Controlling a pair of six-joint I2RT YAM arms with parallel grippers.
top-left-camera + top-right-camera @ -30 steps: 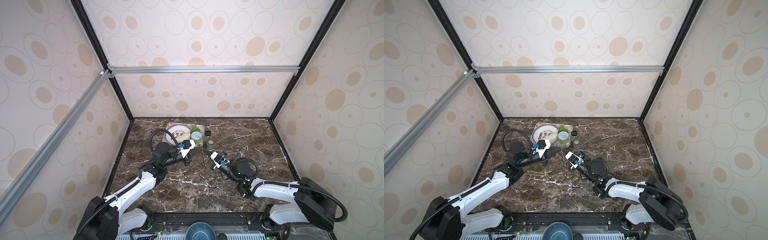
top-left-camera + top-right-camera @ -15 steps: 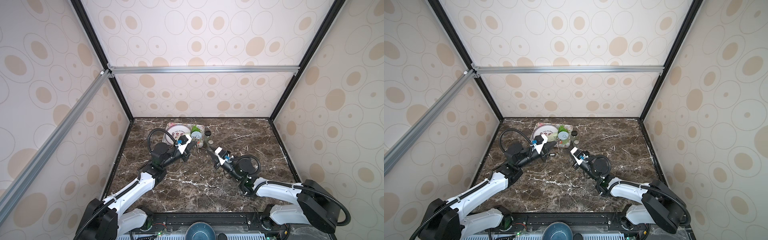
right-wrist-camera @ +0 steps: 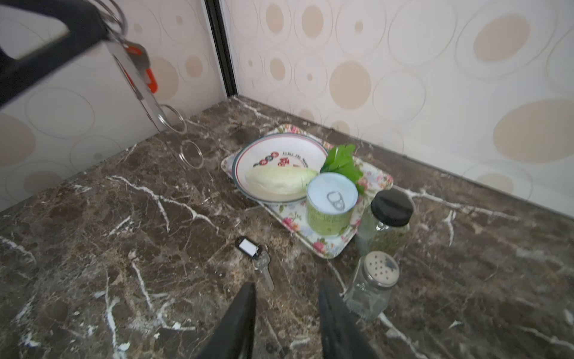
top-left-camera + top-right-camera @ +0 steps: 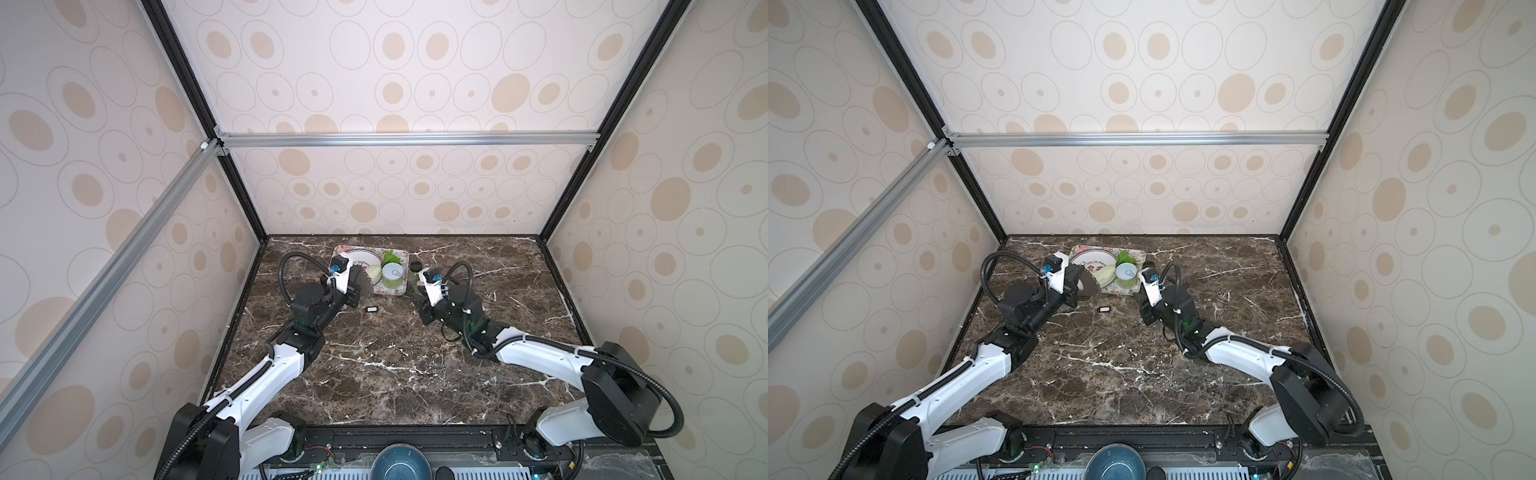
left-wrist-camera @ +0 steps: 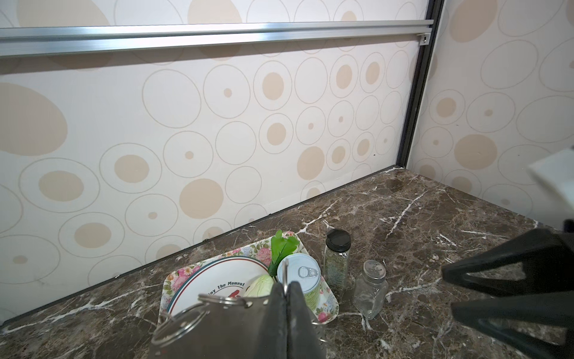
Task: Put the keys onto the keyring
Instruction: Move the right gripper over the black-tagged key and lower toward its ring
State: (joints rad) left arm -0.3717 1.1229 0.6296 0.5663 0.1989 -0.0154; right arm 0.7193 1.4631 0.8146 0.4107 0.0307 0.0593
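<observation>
The flat grey keyring (image 3: 145, 96), a red-orange tag (image 3: 149, 77) hanging on it, is held aloft, pinched by the left end effector (image 5: 285, 292). The black-tagged key (image 3: 248, 247) is seen on the marble tabletop (image 3: 124, 248) near its middle, before the spread right end effector (image 3: 286, 286); lying flat, it may be skidded away.

Both top views look steeply down from high front onto the whole table (image 4: 374, 374). 2 wrist views sit low, close; both share the floral tray (image 5: 170, 281).
</observation>
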